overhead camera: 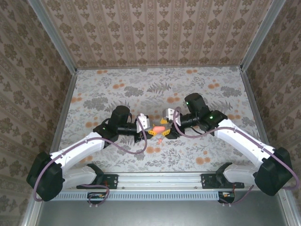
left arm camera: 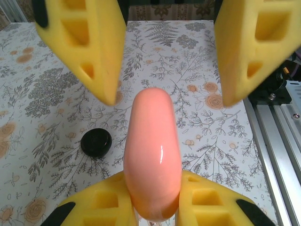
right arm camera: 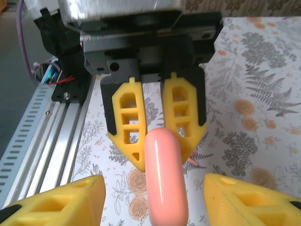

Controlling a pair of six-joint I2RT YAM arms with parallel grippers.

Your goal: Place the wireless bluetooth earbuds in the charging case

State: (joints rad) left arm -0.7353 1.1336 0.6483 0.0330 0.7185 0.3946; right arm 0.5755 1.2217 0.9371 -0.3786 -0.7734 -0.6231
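The charging case, salmon pink and smooth, is held above the table between the two arms. My left gripper is shut on its near end, yellow fingers pressing both sides. Seen edge-on, the charging case sticks forward from that grip. My right gripper is open, its fingers standing apart on either side of the case without touching it. The right gripper faces it from the far end. The right gripper's fingers straddle the case tip in the left wrist view. The earbuds are out of view.
A round black disc lies on the floral tablecloth to the left below the case. The aluminium rail at the table's near edge runs close by. Patterned walls enclose the table on three sides.
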